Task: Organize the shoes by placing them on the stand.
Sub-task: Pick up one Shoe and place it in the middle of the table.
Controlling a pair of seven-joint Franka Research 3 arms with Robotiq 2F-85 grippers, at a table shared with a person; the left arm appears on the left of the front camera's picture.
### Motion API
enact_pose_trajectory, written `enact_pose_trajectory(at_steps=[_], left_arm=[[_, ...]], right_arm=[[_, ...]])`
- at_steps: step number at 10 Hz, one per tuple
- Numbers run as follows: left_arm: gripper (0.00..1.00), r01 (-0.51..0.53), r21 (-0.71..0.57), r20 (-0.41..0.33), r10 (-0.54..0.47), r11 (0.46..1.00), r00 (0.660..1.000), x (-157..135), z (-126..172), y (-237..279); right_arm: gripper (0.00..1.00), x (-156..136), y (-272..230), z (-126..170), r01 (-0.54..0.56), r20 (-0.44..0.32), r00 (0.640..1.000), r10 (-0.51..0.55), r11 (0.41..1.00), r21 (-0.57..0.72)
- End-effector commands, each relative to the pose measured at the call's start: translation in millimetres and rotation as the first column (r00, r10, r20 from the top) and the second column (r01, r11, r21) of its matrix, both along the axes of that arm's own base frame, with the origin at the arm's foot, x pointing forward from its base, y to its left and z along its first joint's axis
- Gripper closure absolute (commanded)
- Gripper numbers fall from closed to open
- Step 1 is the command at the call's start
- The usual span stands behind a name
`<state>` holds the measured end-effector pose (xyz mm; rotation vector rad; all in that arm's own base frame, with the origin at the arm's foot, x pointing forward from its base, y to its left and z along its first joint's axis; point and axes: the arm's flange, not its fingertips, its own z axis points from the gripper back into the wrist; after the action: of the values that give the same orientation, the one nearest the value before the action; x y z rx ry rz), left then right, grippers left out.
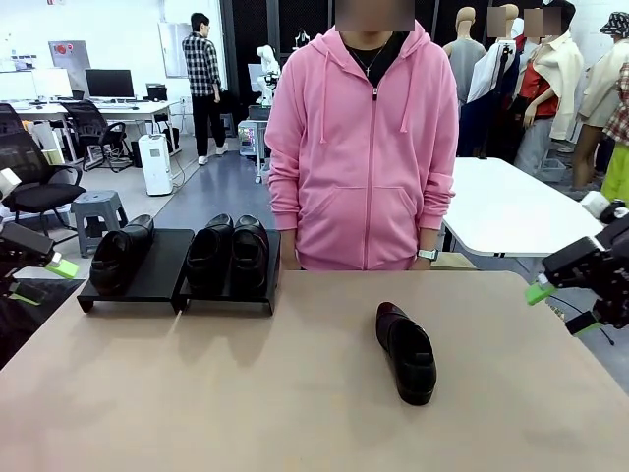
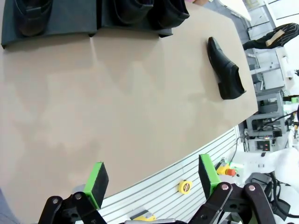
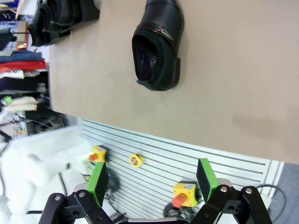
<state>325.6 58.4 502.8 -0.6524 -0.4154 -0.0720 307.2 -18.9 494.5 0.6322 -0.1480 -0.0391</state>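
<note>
Left hand fully open, holding nothing, clear of desk. Right hand likewise open and empty. One shoe loose on desk, apart from stand.

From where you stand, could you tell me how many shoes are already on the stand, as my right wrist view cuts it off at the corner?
Observer: Three shoes sit on the stand: one on its left tray, two side by side on the right tray.
Operator: Thank you. Is there a free spot for the loose shoe?
Observer: Yes, the left tray has bare space beside its single shoe; the loose shoe lies on the table, apart from the stand.
Operator: Where is the left gripper, please?
Observer: The left gripper hangs open at the table's left edge, holding nothing. A person in a pink hoodie stands just behind the table.
</note>
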Motion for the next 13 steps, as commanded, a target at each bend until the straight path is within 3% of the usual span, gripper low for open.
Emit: enact_pose_trajectory(at_steps=[1,2,4,6,7,8,9,10,12,13], left_arm=[[0.0,0.012,0.012,0.003,-0.012,1.0,1.0,-3,-1,3],[0.0,0.012,0.012,0.003,-0.012,1.0,1.0,-3,-1,3],[0.0,0.012,0.012,0.003,-0.012,1.0,1.0,-3,-1,3],[0.0,0.012,0.012,0.003,-0.012,1.0,1.0,-3,-1,3],[0.0,0.012,0.012,0.003,-0.012,1.0,1.0,-3,-1,3],[0.0,0.012,0.012,0.003,-0.012,1.0,1.0,-3,-1,3],[0.0,0.012,0.012,0.003,-0.012,1.0,1.0,-3,-1,3],[0.0,0.012,0.012,0.003,-0.012,1.0,1.0,-3,-1,3],[0.0,0.012,0.012,0.003,-0.012,1.0,1.0,-3,-1,3],[0.0,0.012,0.012,0.003,-0.012,1.0,1.0,-3,-1,3]], right_arm=[[0.0,28,76,16,-0.116,-0.043,0.993,0.108,0.947,-0.301],[0.0,55,131,22,-0.163,-0.079,0.987,0.143,0.871,-0.464],[0.0,107,239,2,-0.291,-0.167,0.956,0.241,0.722,-0.627],[0.0,123,289,-21,-0.295,-0.222,0.955,0.195,0.587,-0.754],[0.0,70,273,-15,-0.305,-0.143,0.951,0.275,0.75,-0.588],[0.0,70,273,-15,-0.305,-0.143,0.951,0.275,0.75,-0.588],[0.0,105,297,-37,-0.319,-0.187,0.947,0.262,0.674,-0.666],[0.0,101,302,-39,-0.286,-0.175,0.958,0.229,0.699,-0.655],[0.0,124,311,-90,-0.142,-0.136,0.988,0.073,0.764,-0.629],[0.0,130,310,-110,-0.101,-0.099,0.994,0.052,0.792,-0.601]])
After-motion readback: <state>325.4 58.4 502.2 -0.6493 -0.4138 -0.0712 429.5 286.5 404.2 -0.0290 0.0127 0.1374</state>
